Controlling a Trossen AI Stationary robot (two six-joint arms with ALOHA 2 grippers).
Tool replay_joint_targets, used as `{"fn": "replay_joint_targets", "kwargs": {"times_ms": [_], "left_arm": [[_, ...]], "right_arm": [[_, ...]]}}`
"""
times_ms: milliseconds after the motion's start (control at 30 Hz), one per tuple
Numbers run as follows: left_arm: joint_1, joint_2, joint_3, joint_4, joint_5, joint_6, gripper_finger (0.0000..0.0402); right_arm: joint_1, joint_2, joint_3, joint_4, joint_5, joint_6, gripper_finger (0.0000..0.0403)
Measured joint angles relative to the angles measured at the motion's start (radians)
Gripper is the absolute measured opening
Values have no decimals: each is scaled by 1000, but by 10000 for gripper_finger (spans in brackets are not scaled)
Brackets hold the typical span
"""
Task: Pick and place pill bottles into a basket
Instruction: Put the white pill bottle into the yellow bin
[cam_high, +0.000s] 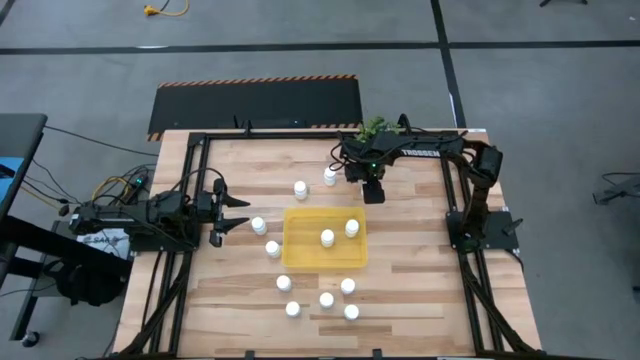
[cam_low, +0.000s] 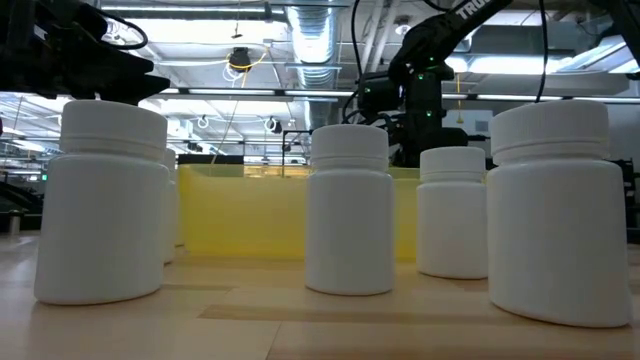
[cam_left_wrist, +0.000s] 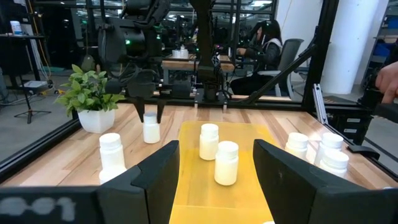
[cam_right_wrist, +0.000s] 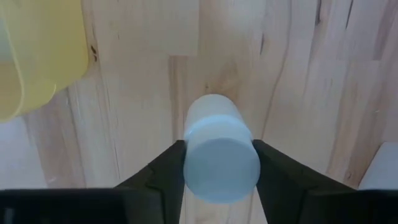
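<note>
An upright bottle (cam_right_wrist: 221, 152) is pinched between the right jaws (cam_right_wrist: 219, 163) on the tabletop (cam_high: 420, 290) just beyond the basket (cam_high: 300, 258), while the left jaws (cam_left_wrist: 216, 168) are held spread, nothing between them

Your basket (cam_high: 300, 252) sits mid-table (cam_high: 420, 290) with two pill bottles (cam_high: 327, 238) inside; others stand around it. The right gripper (cam_high: 372, 193) hangs behind it, the left gripper (cam_high: 235, 215) to its left.

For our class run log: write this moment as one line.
right end effector: shut on pill bottle | left end effector: open, waiting | basket: two bottles
</note>
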Motion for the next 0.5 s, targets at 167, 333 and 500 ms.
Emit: {"fn": "replay_joint_targets", "kwargs": {"times_ms": [167, 333, 500], "left_arm": [[0, 0, 0, 0, 0, -1, 194], [0, 0, 0, 0, 0, -6, 194], [0, 0, 0, 0, 0, -7, 194]], "right_arm": [[1, 0, 0, 0, 0, 15, 171], [1, 1, 11, -37, -1, 16, 150], [1, 1, 60, -64, -1, 16, 150]]}}
